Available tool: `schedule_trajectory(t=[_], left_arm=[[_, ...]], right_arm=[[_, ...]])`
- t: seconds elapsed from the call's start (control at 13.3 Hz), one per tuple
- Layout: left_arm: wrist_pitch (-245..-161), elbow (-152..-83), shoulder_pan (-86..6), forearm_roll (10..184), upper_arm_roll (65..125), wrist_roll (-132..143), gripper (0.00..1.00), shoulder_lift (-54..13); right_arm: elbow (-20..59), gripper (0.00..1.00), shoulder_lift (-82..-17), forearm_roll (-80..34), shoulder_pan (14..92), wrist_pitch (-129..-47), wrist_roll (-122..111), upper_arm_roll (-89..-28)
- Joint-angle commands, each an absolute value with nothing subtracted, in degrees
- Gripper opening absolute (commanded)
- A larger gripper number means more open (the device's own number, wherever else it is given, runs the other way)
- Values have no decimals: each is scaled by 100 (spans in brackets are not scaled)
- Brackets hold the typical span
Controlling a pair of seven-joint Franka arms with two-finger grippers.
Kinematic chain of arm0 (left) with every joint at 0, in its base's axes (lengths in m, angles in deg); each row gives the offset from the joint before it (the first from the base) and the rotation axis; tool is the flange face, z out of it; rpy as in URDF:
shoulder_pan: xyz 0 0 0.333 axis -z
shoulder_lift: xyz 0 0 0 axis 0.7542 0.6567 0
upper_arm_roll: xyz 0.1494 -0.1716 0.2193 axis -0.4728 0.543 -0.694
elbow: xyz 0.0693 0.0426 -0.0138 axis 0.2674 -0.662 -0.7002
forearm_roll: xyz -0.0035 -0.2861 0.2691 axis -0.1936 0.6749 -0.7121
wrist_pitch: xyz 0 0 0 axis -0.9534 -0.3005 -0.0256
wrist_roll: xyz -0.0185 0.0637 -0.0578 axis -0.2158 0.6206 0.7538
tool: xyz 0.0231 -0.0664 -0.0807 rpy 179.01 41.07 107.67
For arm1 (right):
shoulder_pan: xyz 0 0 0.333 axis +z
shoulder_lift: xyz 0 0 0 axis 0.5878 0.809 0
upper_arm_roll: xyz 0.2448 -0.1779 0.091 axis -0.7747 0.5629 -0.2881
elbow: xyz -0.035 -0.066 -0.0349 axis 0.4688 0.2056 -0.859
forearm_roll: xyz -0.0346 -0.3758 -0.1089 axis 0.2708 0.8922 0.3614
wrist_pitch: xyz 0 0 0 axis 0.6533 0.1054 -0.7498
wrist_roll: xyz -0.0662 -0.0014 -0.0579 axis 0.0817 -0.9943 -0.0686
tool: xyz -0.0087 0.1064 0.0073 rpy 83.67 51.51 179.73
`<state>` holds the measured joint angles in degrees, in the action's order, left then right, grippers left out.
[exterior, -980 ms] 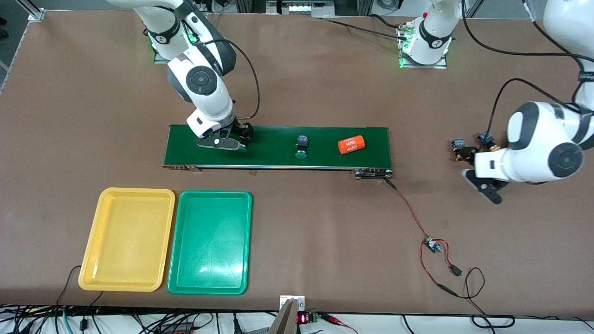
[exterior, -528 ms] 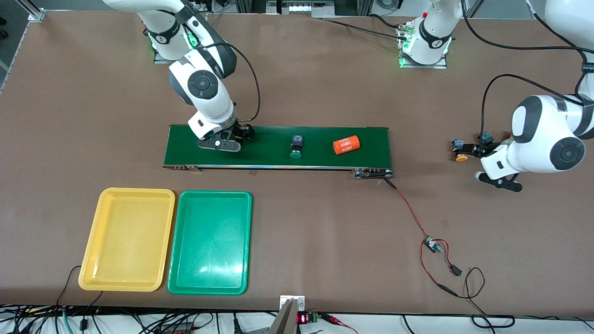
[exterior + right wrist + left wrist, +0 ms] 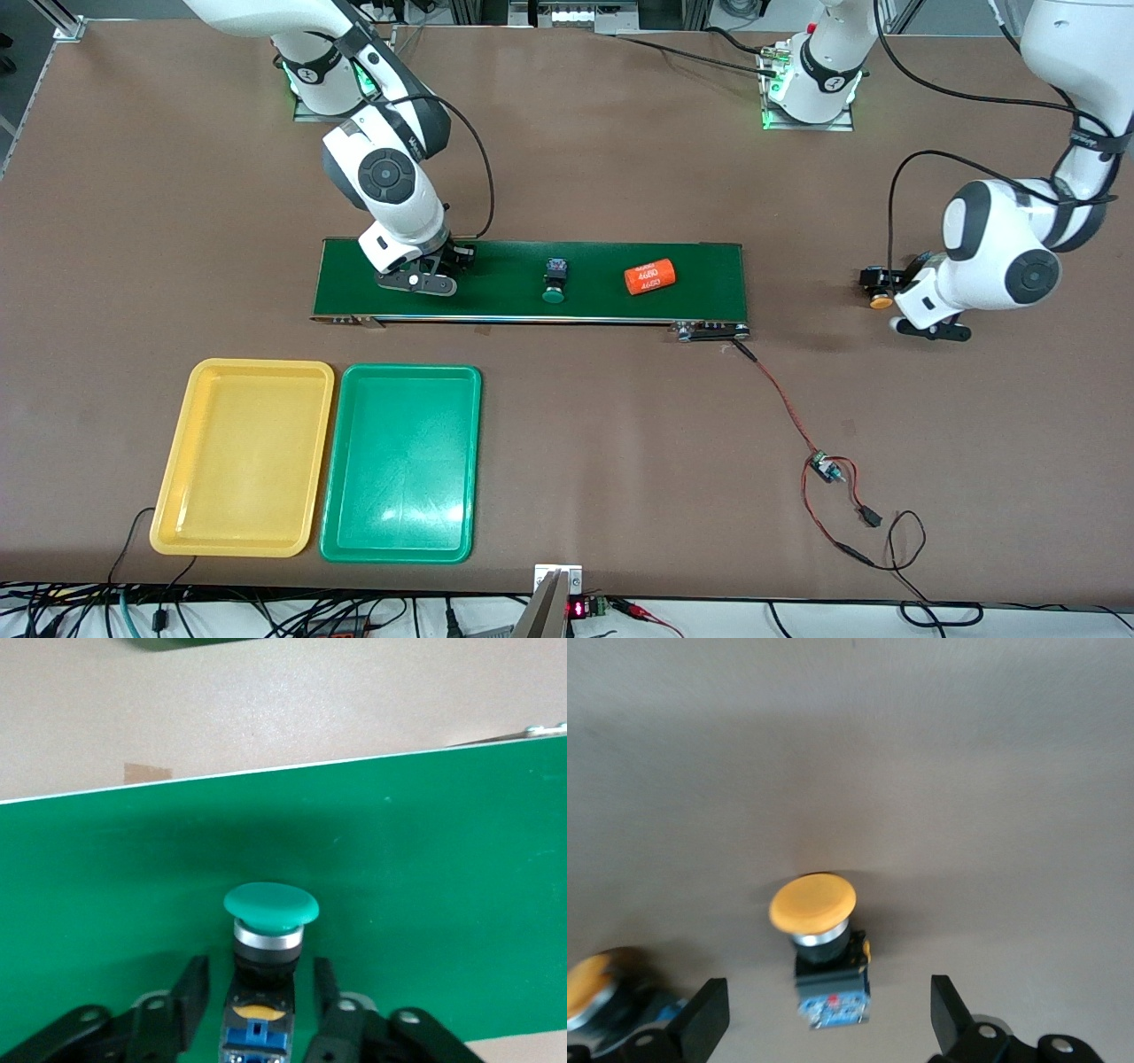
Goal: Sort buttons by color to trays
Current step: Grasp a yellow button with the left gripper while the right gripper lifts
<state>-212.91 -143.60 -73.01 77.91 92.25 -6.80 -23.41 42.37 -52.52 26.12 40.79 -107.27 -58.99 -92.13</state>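
Yellow tray (image 3: 241, 457) & green tray (image 3: 400, 463) sit side by side, nearest the front camera. Farther up, on the belt (image 3: 709, 270): right gripper (image 3: 255, 992) is closing around a green button (image 3: 268, 908) at the right arm's end; another green button (image 3: 554, 282) & an orange can (image 3: 649, 277) lie mid-belt. Left gripper (image 3: 824, 1019) is spread wide around a yellow button (image 3: 815, 904) on the table (image 3: 620, 443), w/ a 2nd yellow button (image 3: 589, 988) just beside.

My right gripper (image 3: 257, 992) jaws nearly touch green button (image 3: 268, 921) both sides. Belt (image 3: 700, 266) btwn 2nd green button (image 3: 555, 279) & orange cylinder (image 3: 649, 277) bare.
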Motion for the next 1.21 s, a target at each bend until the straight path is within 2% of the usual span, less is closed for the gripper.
schedule_trajectory(t=[0.0, 0.08, 0.15, 0.23, 0.38, 0.45, 0.53, 0.68, 0.83, 0.98, 1.13], left_arm=[[-21483, -14444, -7277, 7912, 9208, -698, 100, -2198], [-21457, -14453, -7277, 7911, 9208, -725, 100, -2197], [-21457, -14445, -7294, 7911, 9208, -803, 93, -2197], [-21466, -14436, -7295, 7911, 9208, -987, 48, -2188], [-21440, -14410, -7303, 7911, 9208, -997, 38, -2180], [-21413, -14383, -7303, 7911, 9208, -1049, 28, -2197], [-21404, -14374, -7303, 7911, 9208, -1059, 22, -2223], [-21326, -14322, -7295, 7911, 9217, -1015, 19, -2267], [-20732, -13972, -7268, 7911, 9321, -997, 16, -2346], [-19993, -13515, -7251, 7929, 9759, -945, 16, -2364], [-19708, -13311, -7233, 7929, 10295, -918, 16, -2364]], right_arm=[[4135, 23, -5190, 2713, 4145, -10680, -6041, -9155], [4126, 21, -5190, 2713, 4154, -10679, -6041, -9120], [4074, 21, -5225, 2713, 4154, -10679, -5972, -9067], [3917, 21, -5260, 2687, 4154, -10601, -5910, -9006], [3461, 21, -5278, 2695, 4154, -10093, -5840, -8988], [3145, 21, -5278, 2695, 4145, -9830, -5648, -8979], [2925, 21, -5278, 2695, 4145, -9679, -5359, -8848], [2642, 21, -5252, 2651, 4136, -9721, -4787, -8532], [2388, 21, -5077, 2677, 4145, -9783, -4339, -8225], [2167, 22, -4814, 2677, 4145, -10010, -3995, -8022], [2096, 22, -4480, 2695, 4154, -10423, -3914, -7916]])
